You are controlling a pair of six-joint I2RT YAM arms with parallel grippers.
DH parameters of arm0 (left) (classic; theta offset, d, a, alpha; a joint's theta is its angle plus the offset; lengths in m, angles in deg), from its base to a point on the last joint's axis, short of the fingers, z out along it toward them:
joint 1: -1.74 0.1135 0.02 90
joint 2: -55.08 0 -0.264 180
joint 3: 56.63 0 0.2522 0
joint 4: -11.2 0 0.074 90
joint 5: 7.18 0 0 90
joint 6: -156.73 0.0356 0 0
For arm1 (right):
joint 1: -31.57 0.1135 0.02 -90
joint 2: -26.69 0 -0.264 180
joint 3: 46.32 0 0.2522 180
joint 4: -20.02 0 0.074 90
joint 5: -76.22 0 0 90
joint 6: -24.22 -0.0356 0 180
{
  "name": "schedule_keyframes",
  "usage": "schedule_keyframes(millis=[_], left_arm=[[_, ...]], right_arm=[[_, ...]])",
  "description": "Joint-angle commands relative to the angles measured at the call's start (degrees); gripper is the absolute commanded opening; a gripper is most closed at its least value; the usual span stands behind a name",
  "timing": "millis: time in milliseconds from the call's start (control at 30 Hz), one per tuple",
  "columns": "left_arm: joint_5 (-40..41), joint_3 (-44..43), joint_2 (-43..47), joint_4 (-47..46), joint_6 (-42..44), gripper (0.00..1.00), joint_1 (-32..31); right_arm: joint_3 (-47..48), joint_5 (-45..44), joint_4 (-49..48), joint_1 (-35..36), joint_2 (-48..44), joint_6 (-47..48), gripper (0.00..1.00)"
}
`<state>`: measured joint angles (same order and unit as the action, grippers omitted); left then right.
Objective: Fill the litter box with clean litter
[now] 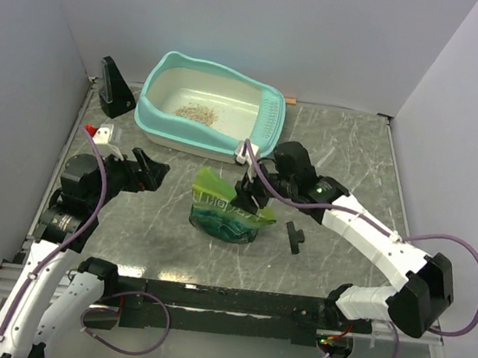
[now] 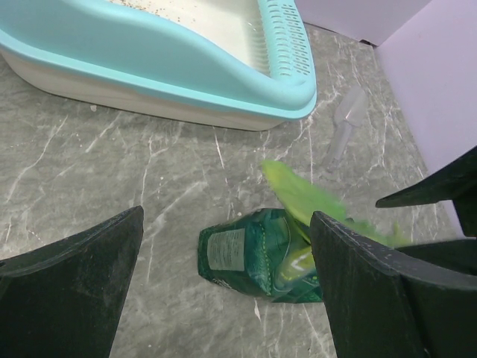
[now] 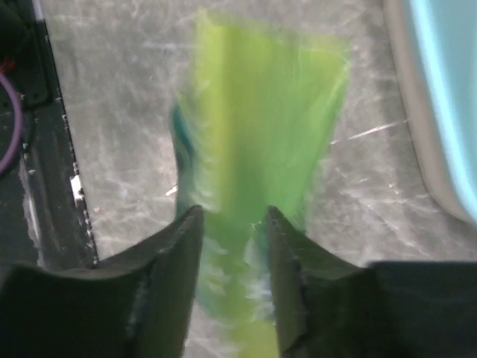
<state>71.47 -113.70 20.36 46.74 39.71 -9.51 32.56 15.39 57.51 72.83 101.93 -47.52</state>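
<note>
- Black matte fingers [image 2: 82,291] of the left gripper [image 2: 227,216] fill the bottom of the left wrist view. They are spread wide and nothing is between them.
- Between the two arms a green pouch [image 1: 222,210] of glossy printed film stands on the table [image 1: 364,151], which has a grey marbled surface. Its lime-green top is blurred.
- From the 3 o'clock side the right gripper [image 1: 245,199] reaches to the top of the pouch. In its wrist view the fingers [image 3: 168,261] stand a little apart and the blurred green film shows between them. Whether they pinch it, one cannot tell.
- At 12 o'clock from the pouch lies the litter box [image 1: 149,109], a rounded plastic tray with a smooth turquoise rim and a cream inside. Its right end is slotted.
- The clean litter [image 1: 199,113], tan and grainy, makes a small thin patch on the floor of the box.
- A translucent whitish scoop [image 2: 346,127] lies at 2 o'clock from the pouch, near the slotted end.
- A small black piece [image 1: 293,236] lies at 3 o'clock, just beside the pouch.
- A black wedge-shaped stand [image 1: 115,89] is at 9 o'clock from the box.
</note>
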Motion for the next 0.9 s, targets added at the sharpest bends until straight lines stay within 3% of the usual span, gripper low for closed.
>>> schedule_keyframes(millis=[0, 133, 367, 400, 533, 867], left_arm=[[-0.5, 0.2, -0.3, -1.8, 0.7, 0.97, -0.1], [-1.7, 0.2, -1.3, -2.1, 0.7, 0.97, -0.2], [-15.0, 0.1, -7.1, -6.8, -0.2, 0.97, -0.2], [-20.0, -0.5, -8.5, -7.4, -0.7, 0.97, -0.1], [-30.7, -3.5, -18.5, -9.6, -4.1, 0.98, -0.1], [-45.1, -4.6, -31.1, -19.4, -15.0, 0.98, -0.4]], right_arm=[[-6.0, 1.8, -9.9, 0.1, -6.1, -1.1, 0.64], [-8.3, -2.2, -11.3, 0.0, -10.0, -2.5, 0.69], [-6.5, -11.8, -10.8, -0.6, -16.4, -4.0, 0.77], [-6.0, -12.9, -9.9, -0.6, -17.8, -4.9, 0.78], [-7.3, -13.7, -9.1, -0.6, -22.8, -7.7, 0.78], [-17.3, -13.5, -9.7, -0.5, -34.3, -13.9, 0.78]])
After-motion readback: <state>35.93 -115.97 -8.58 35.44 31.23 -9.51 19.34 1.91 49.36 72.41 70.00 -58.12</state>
